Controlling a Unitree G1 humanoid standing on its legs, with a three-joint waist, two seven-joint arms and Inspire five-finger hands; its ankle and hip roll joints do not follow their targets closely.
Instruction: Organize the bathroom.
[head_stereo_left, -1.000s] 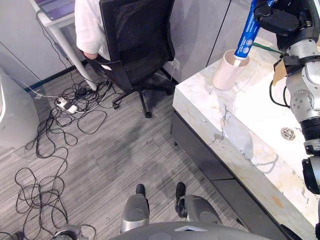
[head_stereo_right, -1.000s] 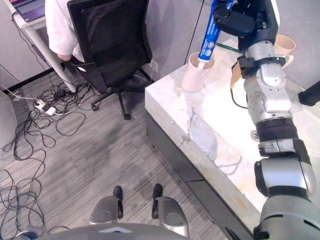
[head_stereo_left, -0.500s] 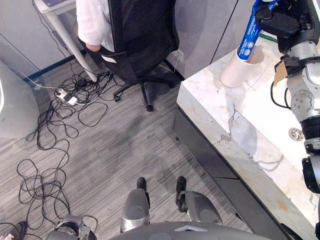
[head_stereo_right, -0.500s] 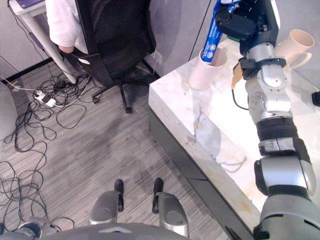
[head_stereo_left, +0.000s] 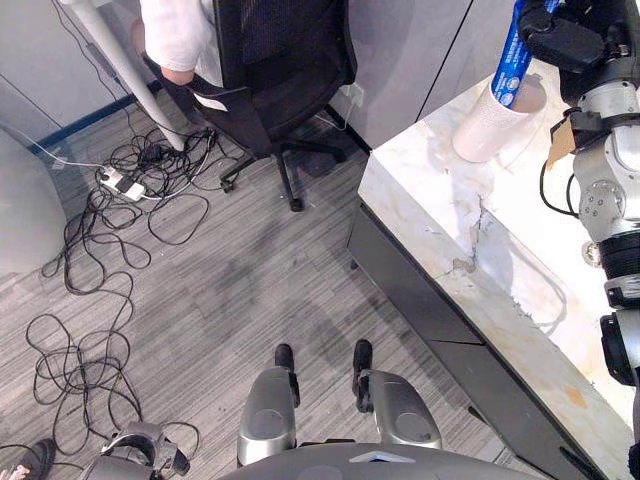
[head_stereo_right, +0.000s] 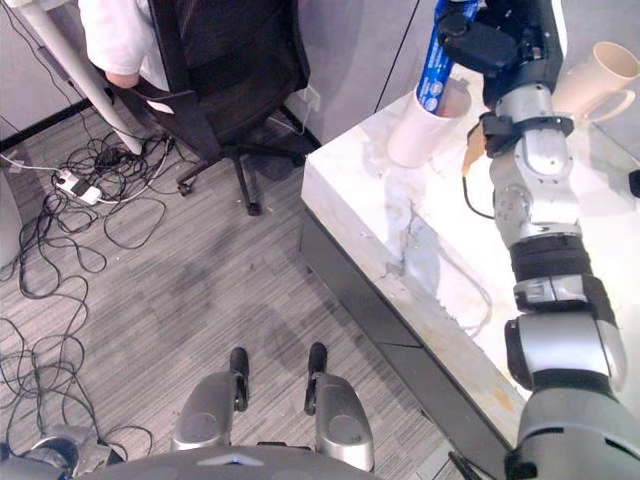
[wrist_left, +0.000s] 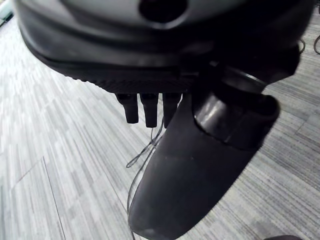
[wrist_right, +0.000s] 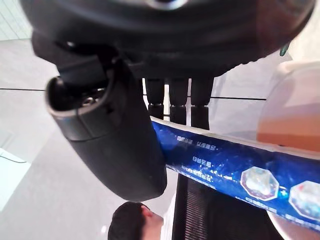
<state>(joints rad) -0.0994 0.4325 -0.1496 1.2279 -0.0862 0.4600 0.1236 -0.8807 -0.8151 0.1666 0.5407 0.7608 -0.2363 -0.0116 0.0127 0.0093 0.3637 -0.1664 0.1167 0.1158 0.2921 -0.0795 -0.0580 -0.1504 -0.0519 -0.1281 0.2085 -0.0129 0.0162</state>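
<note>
Lower now than a second ago, the blue toothpaste tube stands with its end sunk inside the pale cup at the upper right, its top cut off by the frame edge. From largest down: the marble counter fills the right side, an office chair with a seated person sits upper left. The right hand pinches the tube between thumb and fingers. The left hand hangs relaxed over grey floor. A second mug is partly hidden behind the arm.
</note>
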